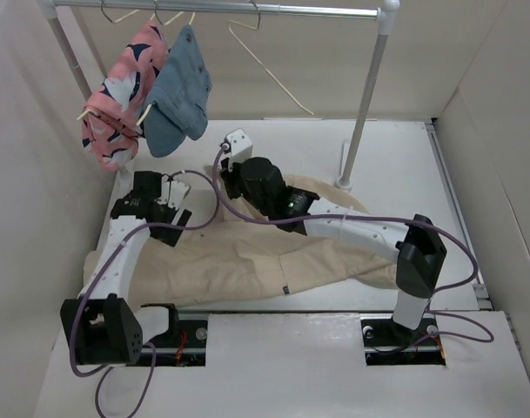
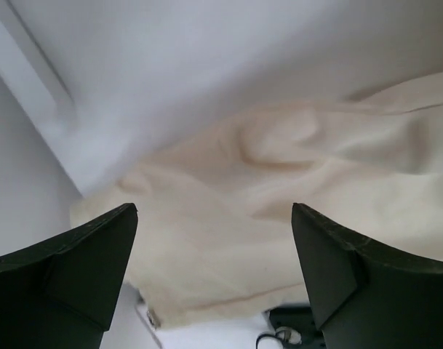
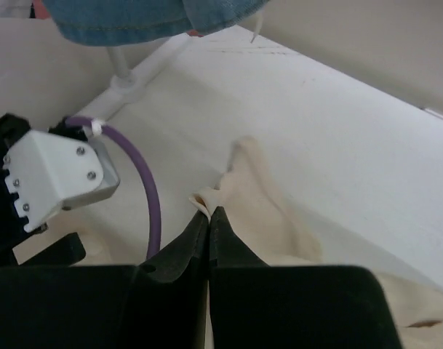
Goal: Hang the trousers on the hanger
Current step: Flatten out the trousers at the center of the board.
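The beige trousers [image 1: 247, 261] lie crumpled across the white table in front of both arm bases. My right gripper [image 3: 209, 211] is shut on a small raised fold at the trousers' edge [image 3: 265, 196]; in the top view the right gripper [image 1: 234, 183] points sideways, to the left of its wrist, at the cloth's far side. The left gripper [image 2: 214, 240] is open, hovering over the trousers [image 2: 279, 167] with nothing between its fingers; it sits at the cloth's left end [image 1: 176, 209]. An empty cream hanger [image 1: 269, 65] hangs from the rail, behind and above.
A pink patterned garment [image 1: 121, 96] and a blue denim garment [image 1: 182, 87] hang at the left of the grey rail [image 1: 221, 7]. The rail's right post [image 1: 365, 96] stands on the table behind the trousers. Walls close in left and right. The left wrist's white camera bracket [image 3: 57, 178] is near my right fingers.
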### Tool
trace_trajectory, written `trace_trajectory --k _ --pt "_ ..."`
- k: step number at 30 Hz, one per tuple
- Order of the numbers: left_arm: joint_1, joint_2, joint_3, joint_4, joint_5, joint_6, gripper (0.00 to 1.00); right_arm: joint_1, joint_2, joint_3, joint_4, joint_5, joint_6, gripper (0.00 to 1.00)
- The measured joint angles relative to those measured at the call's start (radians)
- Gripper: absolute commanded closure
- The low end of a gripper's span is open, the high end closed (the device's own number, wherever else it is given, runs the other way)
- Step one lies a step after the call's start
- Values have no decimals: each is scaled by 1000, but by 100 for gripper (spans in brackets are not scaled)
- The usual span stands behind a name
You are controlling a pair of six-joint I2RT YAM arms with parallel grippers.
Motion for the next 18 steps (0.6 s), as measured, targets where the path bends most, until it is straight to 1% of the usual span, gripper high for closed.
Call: trace_trajectory --k 3,4,6,7,9,11,13,18 --pt "-9 -55 66 -9 140 12 11 -4 -13 -71 56 -43 38 100" --pt "-9 -75 79 -10 183 17 8 -8 -12 -103 76 -62 63 100" --pt "-10 -114 89 -12 287 31 5 -16 -11 -164 87 -87 111 100" --pt "-10 -131 89 -16 333 39 5 -19 -9 -186 87 -98 133 100" --pt "-33 -156 87 -19 392 48 3 -23 -7 -214 87 -120 168 100" --pt "-66 -169 79 2 418 47 3 -23 -7 -226 92 -142 189 100" --pt "-79 -171 60 40 410 28 4 -23 -11 -235 113 -156 198 100" --pt "-83 -104 -2 140 309 -4 4 -23 -87 -358 151 -202 200 100"
